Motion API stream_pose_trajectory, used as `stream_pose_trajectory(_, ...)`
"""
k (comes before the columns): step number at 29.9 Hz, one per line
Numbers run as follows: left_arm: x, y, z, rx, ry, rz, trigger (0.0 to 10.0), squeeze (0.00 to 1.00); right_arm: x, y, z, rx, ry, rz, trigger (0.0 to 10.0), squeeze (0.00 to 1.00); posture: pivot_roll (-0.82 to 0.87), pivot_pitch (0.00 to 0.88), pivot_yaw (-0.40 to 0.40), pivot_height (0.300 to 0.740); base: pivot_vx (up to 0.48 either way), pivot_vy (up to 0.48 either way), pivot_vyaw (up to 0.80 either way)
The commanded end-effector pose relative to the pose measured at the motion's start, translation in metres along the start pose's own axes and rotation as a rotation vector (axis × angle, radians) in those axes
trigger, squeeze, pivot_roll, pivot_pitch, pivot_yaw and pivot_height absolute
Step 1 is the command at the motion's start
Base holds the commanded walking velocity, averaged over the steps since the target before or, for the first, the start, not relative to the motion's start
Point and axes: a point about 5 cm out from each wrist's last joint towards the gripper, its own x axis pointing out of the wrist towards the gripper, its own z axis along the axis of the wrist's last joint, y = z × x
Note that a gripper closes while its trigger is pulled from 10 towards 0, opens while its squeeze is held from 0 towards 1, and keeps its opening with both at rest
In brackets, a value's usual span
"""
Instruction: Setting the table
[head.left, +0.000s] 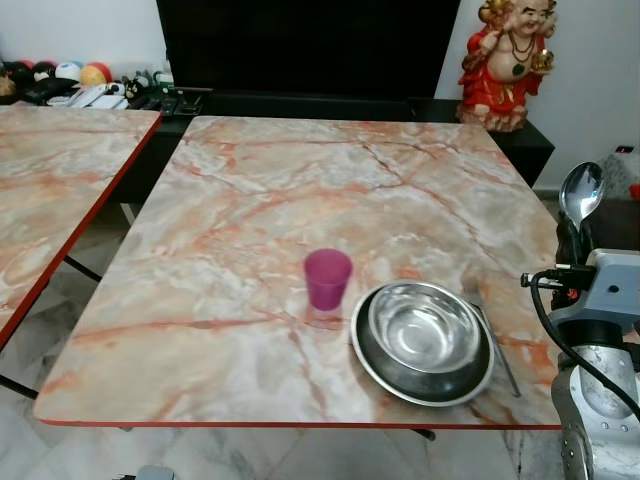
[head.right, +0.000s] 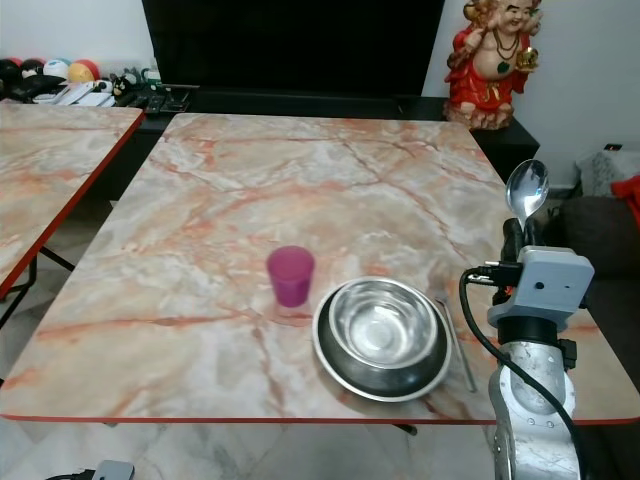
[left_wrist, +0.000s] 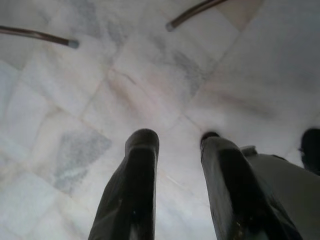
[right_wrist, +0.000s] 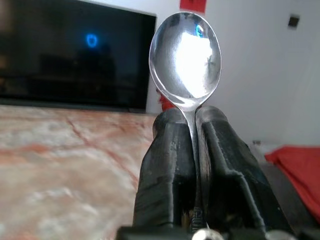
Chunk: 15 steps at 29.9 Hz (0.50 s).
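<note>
- Spoon (right_wrist: 185, 55) stands upright, bowl uppermost, its thin handle clenched between the two black fingers (right_wrist: 167, 165) of the right gripper (head.right: 517, 236).
- The right gripper is raised beside the right edge of the marble-patterned table (head.left: 300, 190), off to the right of the steel bowl (head.left: 423, 330), with the spoon's bowl showing above the silver wrist in both eye views.
- The steel bowl sits inside a wider steel plate (head.left: 372, 362) near the table's front edge, towards its right corner.
- A fork (head.left: 497, 350) lies flat on the table just to the right of the plate, its length running from front to back; whether it touches the plate's rim cannot be made out.
- A pink cup (head.left: 327, 278) stands upright just to the left of the bowl and plate, close to them but apart.
- Behind the table, well back from the bowl, a dark screen (head.left: 300, 45) stands on a low black cabinet, and a red and gold figurine (head.left: 505, 65) stands beyond the table's far right corner.
- A second table (head.left: 50, 190) of the same pattern stands to the left, well apart from the bowl.
- The left gripper (left_wrist: 177, 150) hangs over pale marble floor tiles (left_wrist: 75, 100), its two fingers spread apart with nothing between them; thin metal table legs (left_wrist: 37, 35) cross the floor beyond them.
</note>
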Motion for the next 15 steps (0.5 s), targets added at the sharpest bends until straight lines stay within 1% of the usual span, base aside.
stream_pose_trajectory(1, -0.0025, 0.0024, -0.0080, 0.016, 0.028, 0.002, 10.0, 0.00, 0.0010, 0.0004, 0.0037, -0.002, -0.016, 0.004, 10.0, 0.00, -0.11, 0.098, 0.003, 0.740, 0.000, 0.000, 0.00)
stream_pose_trajectory(13, -0.0023, -0.0003, -0.0095, 0.009, 0.036, -0.002, 10.0, 0.00, 0.0022, -0.0056, 0.0017, -0.020, -0.006, -0.002, 10.0, 0.00, -0.12, 0.100, -0.003, 0.740, 0.000, 0.000, 0.00)
stream_pose_trajectory(15, -0.0025, -0.0003, -0.0100, 0.008, 0.039, -0.002, 10.0, 0.00, 0.0020, -0.0055, 0.0007, -0.027, 0.002, -0.001, 10.0, 0.00, -0.12, 0.100, -0.003, 0.740, 0.247, 0.000, 0.00)
